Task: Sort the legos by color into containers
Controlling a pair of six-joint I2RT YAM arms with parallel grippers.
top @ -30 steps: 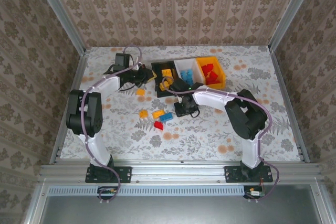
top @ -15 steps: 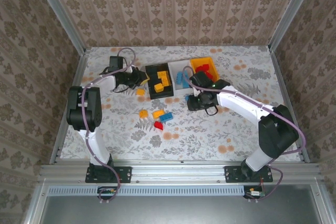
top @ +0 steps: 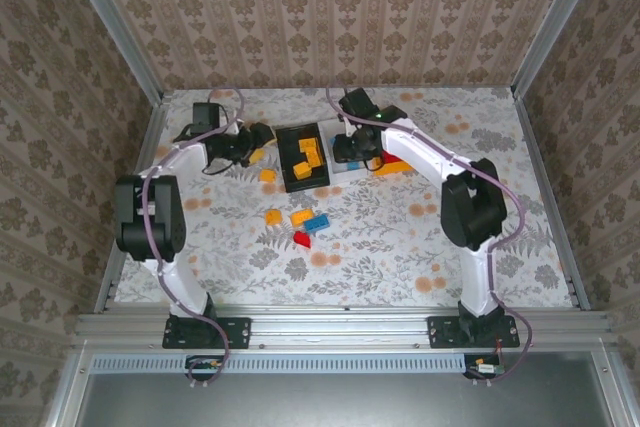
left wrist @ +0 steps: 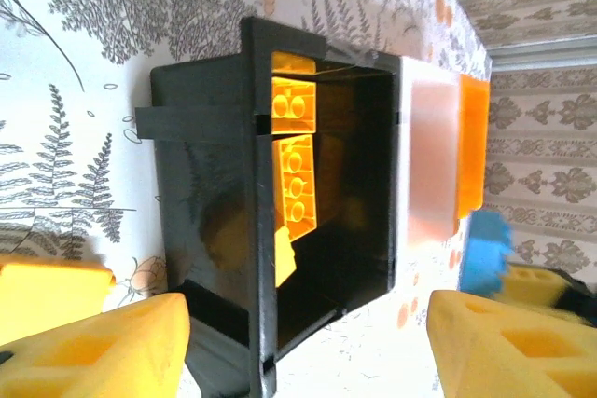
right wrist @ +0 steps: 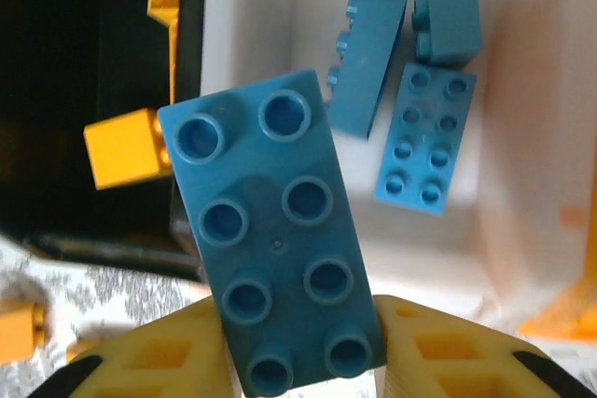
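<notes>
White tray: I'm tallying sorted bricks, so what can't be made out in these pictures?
- Right wrist view: the blue brick held by the right gripper covers part of the white tray.
- Top view: the right arm hides most of it and the orange tray.
- Left wrist view: its own wall hides its inside; a blue shape at right is blurred.

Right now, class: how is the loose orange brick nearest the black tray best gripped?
From above, pinching two opposite side walls of the orange brick: it lies alone on the table, clear of the black tray, sides free.
</notes>
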